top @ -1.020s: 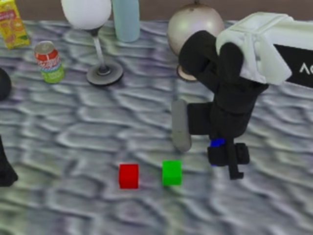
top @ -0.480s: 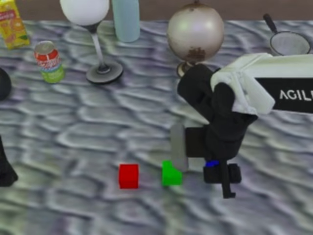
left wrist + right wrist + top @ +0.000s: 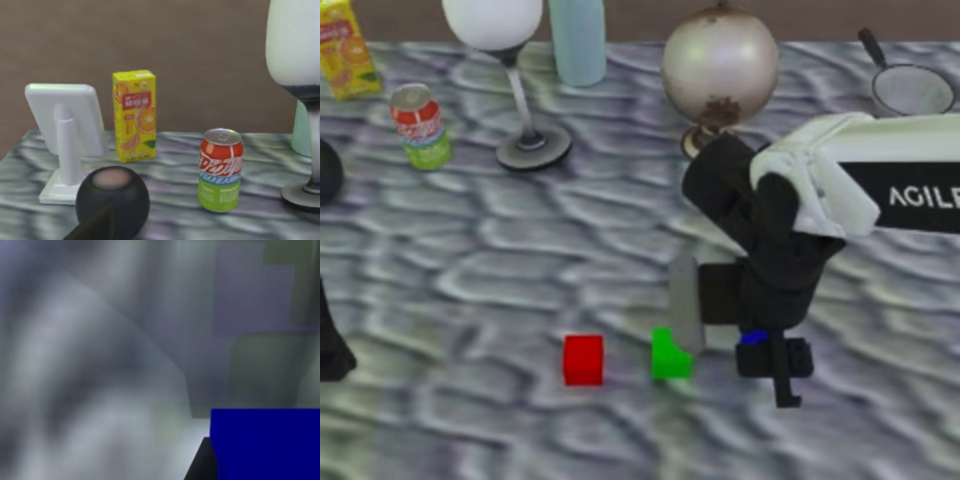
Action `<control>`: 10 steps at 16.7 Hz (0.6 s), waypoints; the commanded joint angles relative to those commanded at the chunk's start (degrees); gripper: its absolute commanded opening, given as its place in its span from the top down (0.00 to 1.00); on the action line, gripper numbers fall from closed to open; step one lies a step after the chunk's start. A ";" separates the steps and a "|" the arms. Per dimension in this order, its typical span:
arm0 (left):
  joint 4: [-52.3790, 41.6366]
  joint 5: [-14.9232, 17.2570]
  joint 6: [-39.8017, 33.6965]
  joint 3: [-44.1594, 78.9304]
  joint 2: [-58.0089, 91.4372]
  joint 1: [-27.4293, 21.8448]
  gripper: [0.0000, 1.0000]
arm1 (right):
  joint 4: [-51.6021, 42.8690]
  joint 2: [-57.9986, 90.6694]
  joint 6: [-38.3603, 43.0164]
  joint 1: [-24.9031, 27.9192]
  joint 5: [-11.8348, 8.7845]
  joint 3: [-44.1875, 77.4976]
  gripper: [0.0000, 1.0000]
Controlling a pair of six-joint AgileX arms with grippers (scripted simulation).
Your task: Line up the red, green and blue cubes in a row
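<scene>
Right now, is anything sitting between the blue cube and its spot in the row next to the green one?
Nothing visible: the right gripper holds the blue cube just right of the green cube, with only bare table there.

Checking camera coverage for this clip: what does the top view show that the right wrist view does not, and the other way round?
Only the top view shows the red cube and green cube side by side on the table, the right hand low just right of the green cube, the globe, wine glass, soda can and juice carton.

Only the right wrist view shows a broad face of the blue cube, close above the tabletop.

Both share the blue cube, a mere sliver from above, and the marbled table.
</scene>
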 joint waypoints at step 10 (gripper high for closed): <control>0.00 0.00 0.00 0.00 0.00 0.00 0.00 | 0.00 0.00 0.00 0.00 0.00 0.00 0.00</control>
